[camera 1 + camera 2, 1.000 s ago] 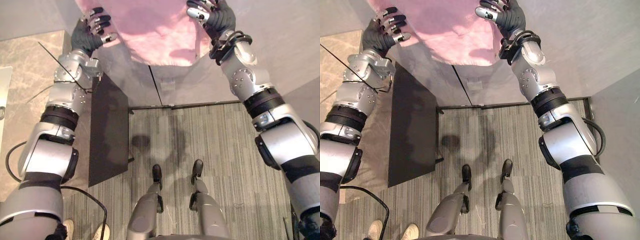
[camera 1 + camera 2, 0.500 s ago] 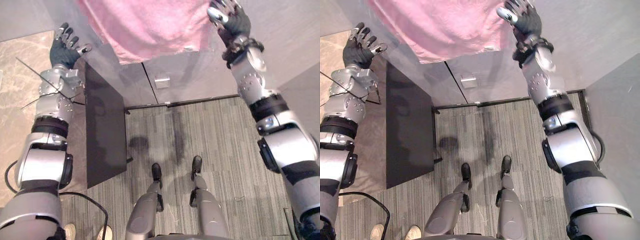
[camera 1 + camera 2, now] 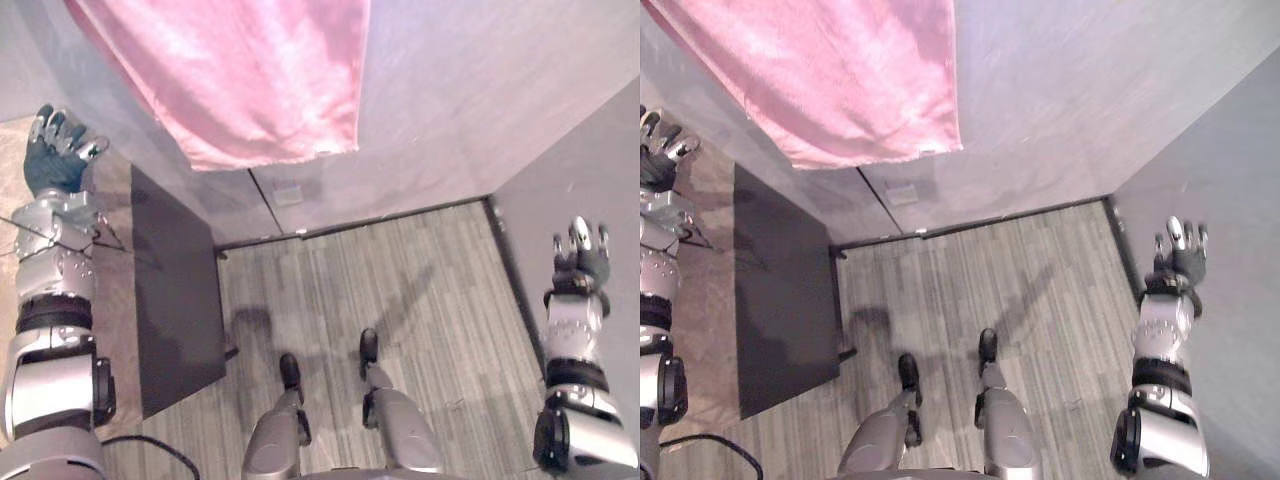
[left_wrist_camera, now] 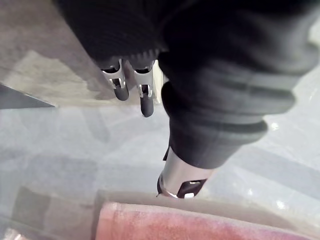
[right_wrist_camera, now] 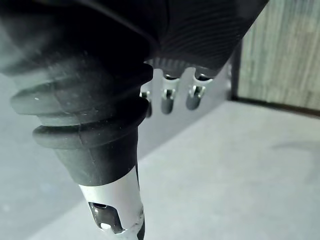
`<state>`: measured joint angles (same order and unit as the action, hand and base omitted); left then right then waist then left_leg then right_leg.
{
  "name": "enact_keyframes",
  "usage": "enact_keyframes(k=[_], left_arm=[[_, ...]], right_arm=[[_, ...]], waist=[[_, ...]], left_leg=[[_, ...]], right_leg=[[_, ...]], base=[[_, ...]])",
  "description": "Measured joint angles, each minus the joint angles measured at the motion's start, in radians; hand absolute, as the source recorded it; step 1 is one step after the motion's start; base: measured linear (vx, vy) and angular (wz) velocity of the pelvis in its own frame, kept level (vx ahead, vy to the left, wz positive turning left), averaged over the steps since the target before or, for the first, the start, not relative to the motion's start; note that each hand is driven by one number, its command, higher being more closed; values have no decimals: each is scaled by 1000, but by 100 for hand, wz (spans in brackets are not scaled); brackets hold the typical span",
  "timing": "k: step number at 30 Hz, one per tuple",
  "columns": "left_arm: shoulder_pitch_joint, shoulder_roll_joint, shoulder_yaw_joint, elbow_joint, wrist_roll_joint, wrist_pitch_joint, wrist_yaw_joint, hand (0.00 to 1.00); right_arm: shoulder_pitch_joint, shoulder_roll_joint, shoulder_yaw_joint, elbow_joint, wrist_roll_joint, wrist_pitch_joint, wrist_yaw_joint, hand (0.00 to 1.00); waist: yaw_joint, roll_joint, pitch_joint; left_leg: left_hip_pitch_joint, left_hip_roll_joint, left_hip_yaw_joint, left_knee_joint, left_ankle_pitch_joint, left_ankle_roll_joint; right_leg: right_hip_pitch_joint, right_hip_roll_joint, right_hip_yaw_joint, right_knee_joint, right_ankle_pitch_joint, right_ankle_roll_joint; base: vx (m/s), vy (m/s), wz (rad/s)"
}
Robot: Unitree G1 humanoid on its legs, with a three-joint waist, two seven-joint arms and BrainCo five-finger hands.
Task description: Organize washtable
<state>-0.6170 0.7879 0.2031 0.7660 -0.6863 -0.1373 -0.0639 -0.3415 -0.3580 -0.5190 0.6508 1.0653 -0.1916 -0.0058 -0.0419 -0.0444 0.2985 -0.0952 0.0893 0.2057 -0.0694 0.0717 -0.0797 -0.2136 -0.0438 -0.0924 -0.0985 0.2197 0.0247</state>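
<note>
A pink towel [image 3: 240,80] hangs on the grey wall, one hemmed edge at the bottom. My left hand [image 3: 55,160] hovers at the far left, well apart from the towel, with relaxed fingers [image 4: 145,97] and nothing in it. A strip of the towel [image 4: 200,225] shows past its thumb in the left wrist view. My right hand [image 3: 580,255] is low at the right by a grey side wall, far from the towel. Its fingers [image 5: 167,100] are straight and hold nothing.
A black panel [image 3: 175,290] stands under the washtable's stone top at the left, below my left hand. Striped grey carpet [image 3: 400,280] covers the floor in front of the table. A grey wall [image 3: 590,160] closes off the right side.
Both hands have left the towel's corners. The left hand moved out to the left, the right hand dropped down and to the right. The camera view also shifted.
</note>
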Motion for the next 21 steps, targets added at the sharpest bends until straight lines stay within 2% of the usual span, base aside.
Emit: enact_keyframes(k=[2,5,7,9,11,15,21], left_arm=[[56,-26,3,-24,10,3,0,0],[175,-103,9,-57,33,9,1,0],[250,-172,10,-72,42,10,2,0],[342,-284,9,-73,42,17,3,0],[408,-359,1,-77,49,26,3,0],[528,-468,-42,-91,52,58,3,0],[591,-510,-58,-88,71,75,3,0]], right_arm=[[66,20,-46,0,6,-3,-6,0],[173,73,-116,4,7,-19,-19,0],[216,99,-143,20,6,-23,-23,0],[257,134,-170,88,6,-19,-41,0],[281,168,-187,143,6,-9,-54,0],[311,226,-198,205,8,27,-74,0],[309,230,-192,252,5,46,-80,0]], waist=[[0,4,-21],[0,22,-99],[2,42,-139],[2,69,-179],[2,78,-195],[1,77,-213],[2,72,-233]], left_leg=[[32,9,-5,0,-8,-6],[79,18,-9,0,-29,-14],[102,16,-9,0,-40,-10],[131,13,-9,1,-55,-6],[149,13,-9,7,-68,-4],[161,13,-9,17,-81,-3],[175,14,-8,18,-82,-3]], right_leg=[[36,7,-11,0,-13,-3],[90,15,-26,0,-40,-5],[115,12,-28,0,-53,3],[146,7,-32,0,-61,7],[166,6,-33,0,-75,17],[183,2,-33,-1,-78,17],[195,5,-34,-4,-82,10]], base=[[104,-7,10],[84,13,12],[70,36,7],[50,56,5],[20,23,0],[0,0,0],[0,0,0]])
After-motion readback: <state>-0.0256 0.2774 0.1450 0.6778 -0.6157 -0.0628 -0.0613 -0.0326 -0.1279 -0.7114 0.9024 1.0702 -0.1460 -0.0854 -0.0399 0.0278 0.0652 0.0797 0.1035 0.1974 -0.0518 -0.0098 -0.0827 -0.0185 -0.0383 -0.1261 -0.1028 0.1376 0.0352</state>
